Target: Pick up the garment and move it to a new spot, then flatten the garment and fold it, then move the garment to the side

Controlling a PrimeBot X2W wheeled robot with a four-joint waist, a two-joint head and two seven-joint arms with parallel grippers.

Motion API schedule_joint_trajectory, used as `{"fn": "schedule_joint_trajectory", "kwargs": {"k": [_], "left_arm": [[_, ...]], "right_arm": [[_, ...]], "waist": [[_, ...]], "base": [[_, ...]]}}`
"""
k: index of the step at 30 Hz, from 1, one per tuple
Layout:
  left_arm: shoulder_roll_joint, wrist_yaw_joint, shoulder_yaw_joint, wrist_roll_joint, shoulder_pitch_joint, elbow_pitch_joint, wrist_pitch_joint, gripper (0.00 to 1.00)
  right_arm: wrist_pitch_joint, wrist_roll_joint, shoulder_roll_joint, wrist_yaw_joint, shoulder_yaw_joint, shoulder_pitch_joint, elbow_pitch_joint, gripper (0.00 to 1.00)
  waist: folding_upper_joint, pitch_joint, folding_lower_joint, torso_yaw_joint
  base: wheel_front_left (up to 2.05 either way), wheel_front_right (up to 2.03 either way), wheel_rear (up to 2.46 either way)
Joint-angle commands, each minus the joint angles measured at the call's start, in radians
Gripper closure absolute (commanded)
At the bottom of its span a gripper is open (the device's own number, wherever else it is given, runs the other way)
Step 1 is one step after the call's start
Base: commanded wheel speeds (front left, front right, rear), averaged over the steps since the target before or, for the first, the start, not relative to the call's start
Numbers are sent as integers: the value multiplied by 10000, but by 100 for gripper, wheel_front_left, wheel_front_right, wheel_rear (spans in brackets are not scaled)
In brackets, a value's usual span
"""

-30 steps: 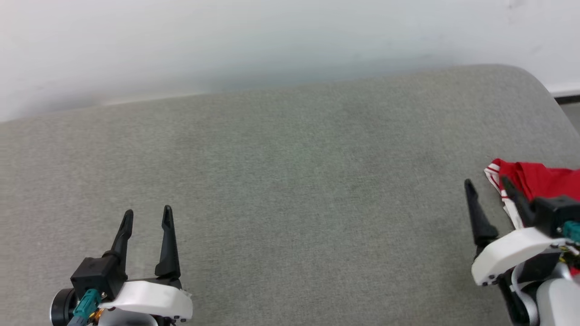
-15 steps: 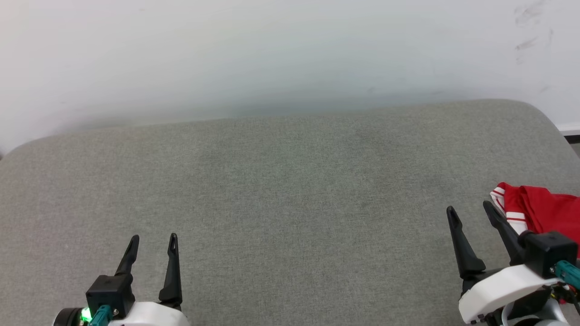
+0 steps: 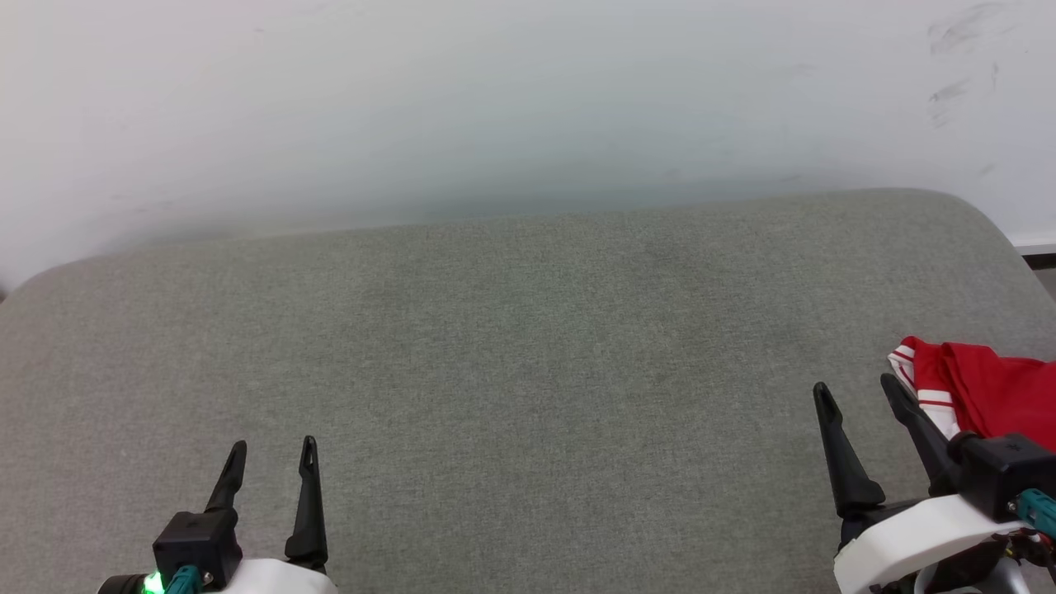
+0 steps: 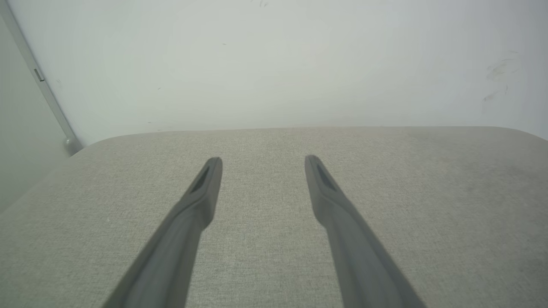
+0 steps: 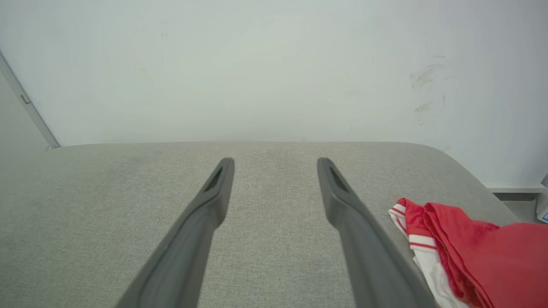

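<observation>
Since a second ago the camera has tilted up. Left gripper and right gripper gape, empty; the garment sits at the right edge of the worktop, seemingly set aside already, so the arms need only retire.

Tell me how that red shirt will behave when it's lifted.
The red shirt lies bunched in soft folds, so it will likely hang limp. It looks thin, so probably light. Pushed across the grey cushion, it would likely wrinkle rather than slide.
</observation>
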Motion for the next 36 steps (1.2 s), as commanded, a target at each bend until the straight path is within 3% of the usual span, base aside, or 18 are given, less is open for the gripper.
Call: {"fn": "schedule_joint_trajectory", "kwargs": {"k": [1, 12, 13, 16, 36], "left_arm": [[5, 28, 27, -32, -52, -28, -54, 0], [-2, 11, -58, -69, -163, -35, -69, 0], [-20, 1, -63, -66, -8, 3, -32, 100], [-175, -36, -95, -203, 89, 192, 3, 100], [-791, -1117, 791, -3397, -483, 902, 725, 100]], "right_arm": [[0, -21, 40, -7, -4, 132, -44, 0], [75, -44, 69, -7, 4, 121, -182, 0], [89, -17, 31, 0, 5, 5, -76, 100], [69, 149, 32, 0, 27, 52, 157, 100], [-12, 4099, -95, -1, -68, -457, 1134, 100]], "waist": [[0, 6, 1, 3], [0, 41, 1, 44], [0, 42, 1, 43], [0, 44, 1, 47], [0, 70, 1, 109]], "base": [[0, 0, 0], [0, 0, 0], [0, 0, 0], [0, 0, 0], [0, 0, 0]]}}
